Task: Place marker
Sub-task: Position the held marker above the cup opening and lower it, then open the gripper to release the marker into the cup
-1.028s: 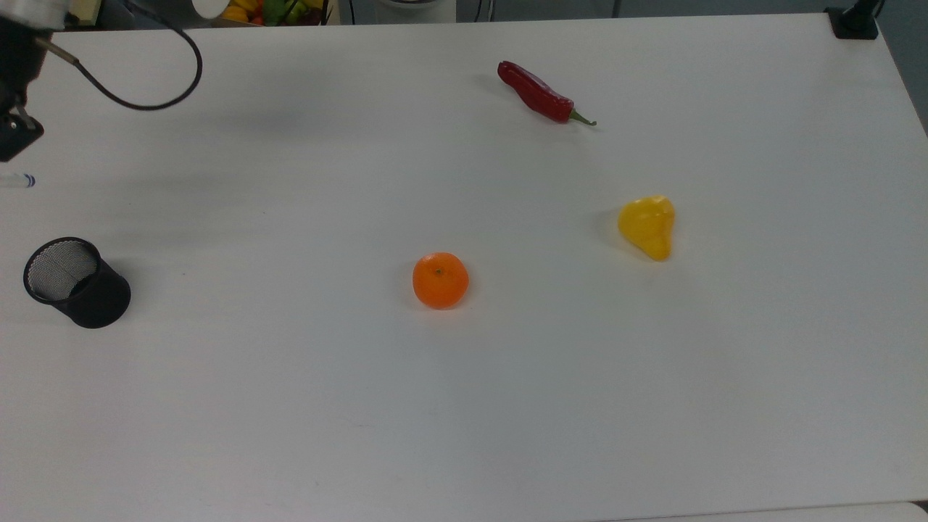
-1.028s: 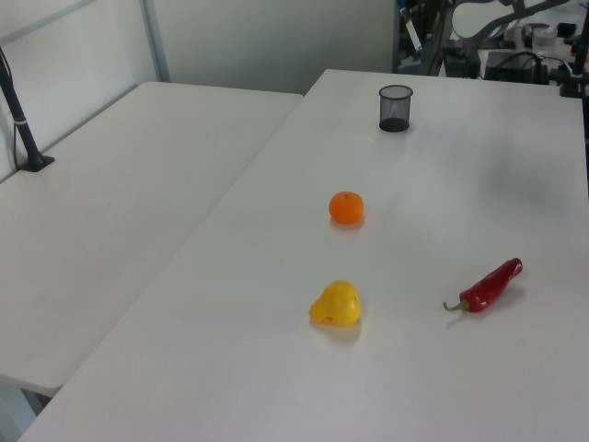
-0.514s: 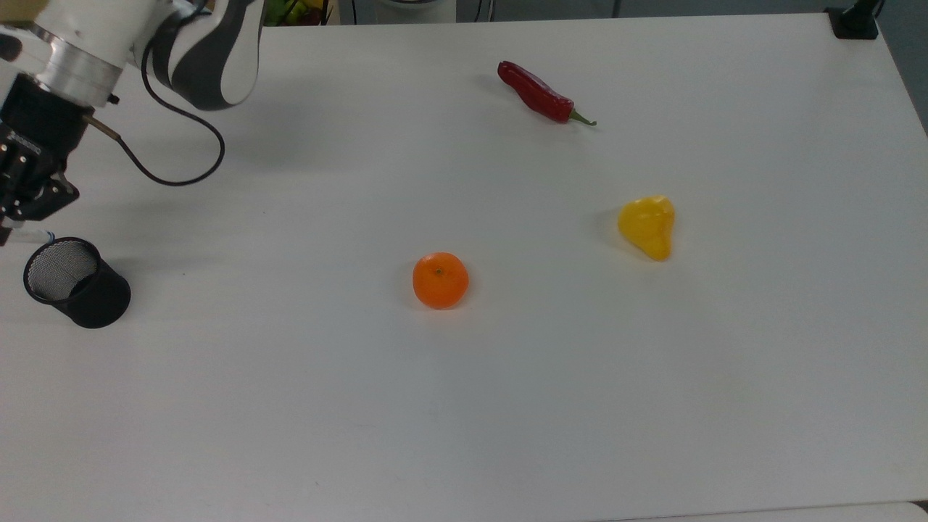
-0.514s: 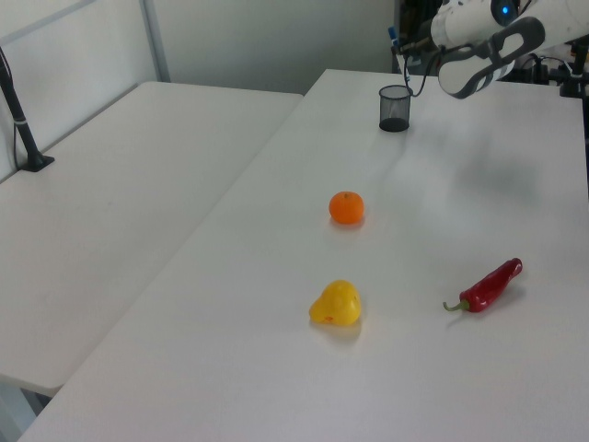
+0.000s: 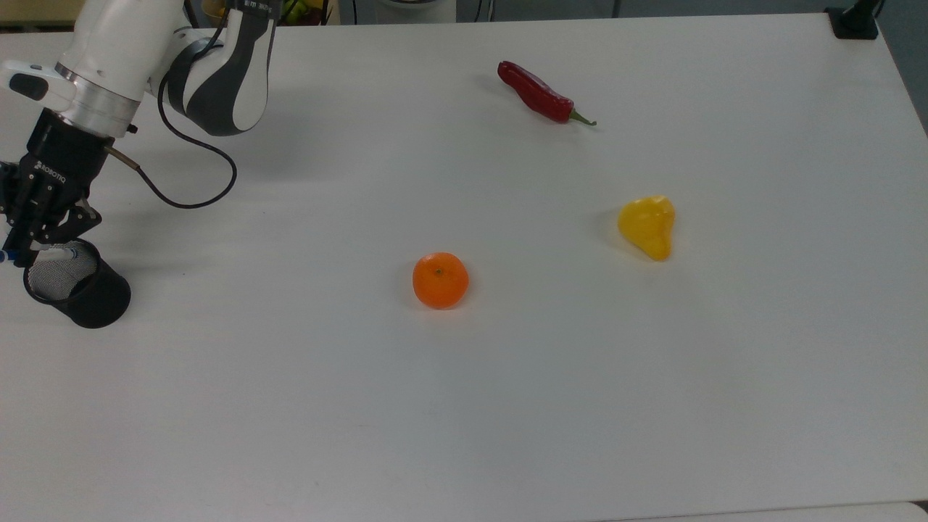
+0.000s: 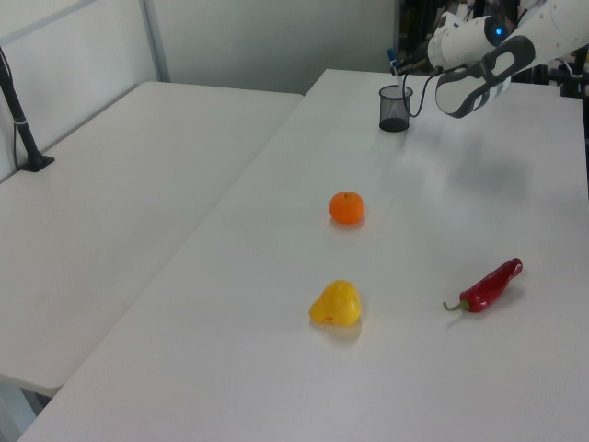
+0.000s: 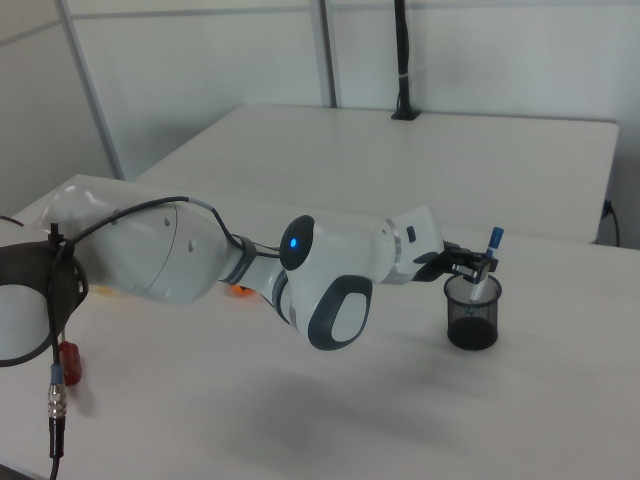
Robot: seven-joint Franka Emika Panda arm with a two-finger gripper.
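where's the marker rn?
In the right view the marker is upright in the gripper, its lower end inside the black mesh cup; that cup sits at the top view's left edge.

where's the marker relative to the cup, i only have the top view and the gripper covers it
Observer: In the right view the marker stands nearly upright, blue end up, its lower end inside the black mesh cup.
Operator: has it been let go
Observer: No, the gripper is shut on it above the rim.
Operator: anything close to the cup
Observer: In the left view the orange sits far from it.
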